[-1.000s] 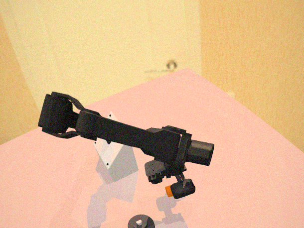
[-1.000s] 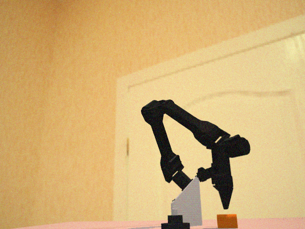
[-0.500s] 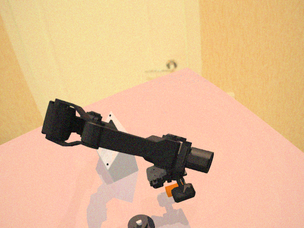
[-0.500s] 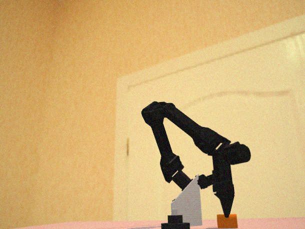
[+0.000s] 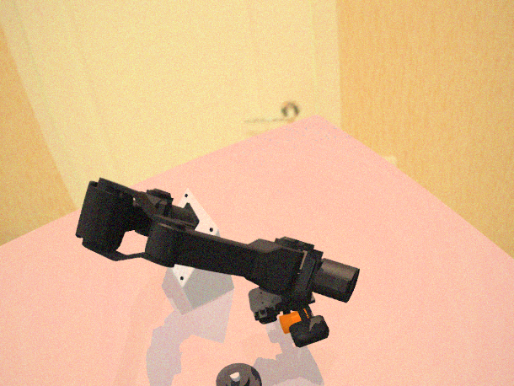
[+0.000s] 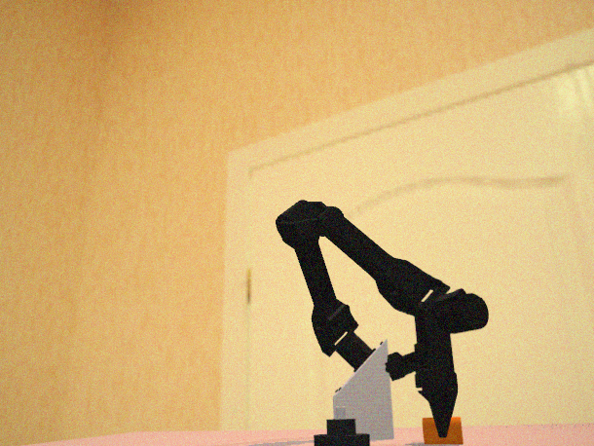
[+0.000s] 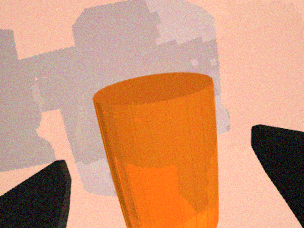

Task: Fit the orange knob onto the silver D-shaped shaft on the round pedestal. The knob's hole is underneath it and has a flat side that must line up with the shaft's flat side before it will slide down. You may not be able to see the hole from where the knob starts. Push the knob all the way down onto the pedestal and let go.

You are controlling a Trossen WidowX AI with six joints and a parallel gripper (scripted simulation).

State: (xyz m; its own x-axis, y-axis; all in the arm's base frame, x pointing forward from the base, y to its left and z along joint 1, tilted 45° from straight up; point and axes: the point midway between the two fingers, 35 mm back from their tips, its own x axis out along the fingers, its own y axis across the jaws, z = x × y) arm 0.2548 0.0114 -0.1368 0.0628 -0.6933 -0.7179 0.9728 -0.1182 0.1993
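Note:
The orange knob (image 5: 290, 322) (image 6: 428, 430) (image 7: 167, 135) lies on its side on the table. The end face that shows in the wrist view is plain; its hole is not visible. My gripper (image 6: 442, 432) (image 7: 162, 154) points down over the knob and is open, with one finger on each side of it and a gap to each finger in the wrist view. The dark round pedestal (image 5: 224, 374) (image 6: 341, 439) stands apart from the knob, at the bottom edge of the top and exterior views. Its silver shaft (image 5: 235, 376) (image 6: 340, 413) stands upright and bare. The pedestal is outside the wrist view.
The arm's pale wedge-shaped base (image 5: 211, 288) (image 6: 372, 404) stands behind the pedestal. The wrist camera (image 5: 265, 309) (image 6: 401, 365) sticks out from the side of the hand. Shadows of the arm fall on the pink table (image 5: 379, 236) (image 7: 265, 65).

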